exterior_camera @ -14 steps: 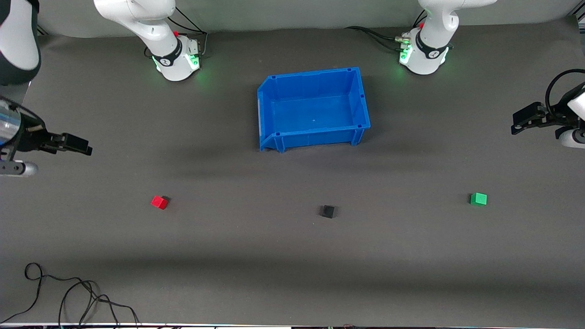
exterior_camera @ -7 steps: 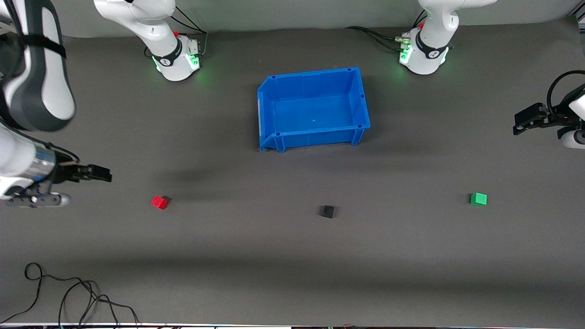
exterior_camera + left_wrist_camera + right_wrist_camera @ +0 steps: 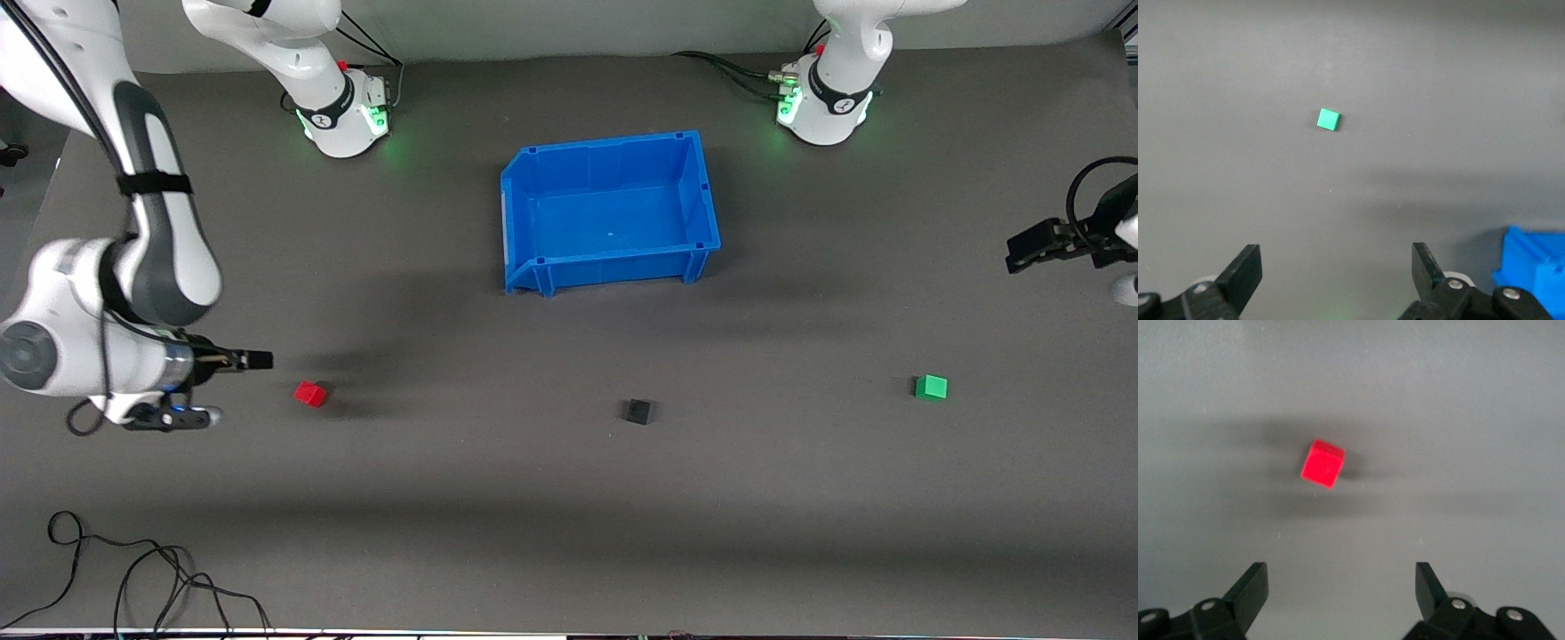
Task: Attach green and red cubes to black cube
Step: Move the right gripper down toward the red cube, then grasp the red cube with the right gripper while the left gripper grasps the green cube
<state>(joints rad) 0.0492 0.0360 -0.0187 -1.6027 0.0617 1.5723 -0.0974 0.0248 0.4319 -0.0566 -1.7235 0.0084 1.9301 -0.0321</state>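
Observation:
A red cube [image 3: 310,393] lies on the grey mat toward the right arm's end; it also shows in the right wrist view [image 3: 1323,463]. The black cube [image 3: 637,412] lies near the middle of the mat. A green cube [image 3: 931,387] lies toward the left arm's end and shows in the left wrist view [image 3: 1329,120]. My right gripper [image 3: 258,360] is open and empty, still well above the red cube [image 3: 1338,583]. My left gripper [image 3: 1022,252] is open and empty, up over the mat at its end, well away from the green cube [image 3: 1337,267].
An empty blue bin [image 3: 609,213] stands farther from the front camera than the cubes, mid-table. A loose black cable [image 3: 133,578] lies at the near edge toward the right arm's end. The arm bases [image 3: 342,116] [image 3: 822,107] stand along the top.
My right gripper has swung in and down toward the red cube, ending still well above it. My left gripper has shifted slightly outward and lower in view. The cubes have not moved.

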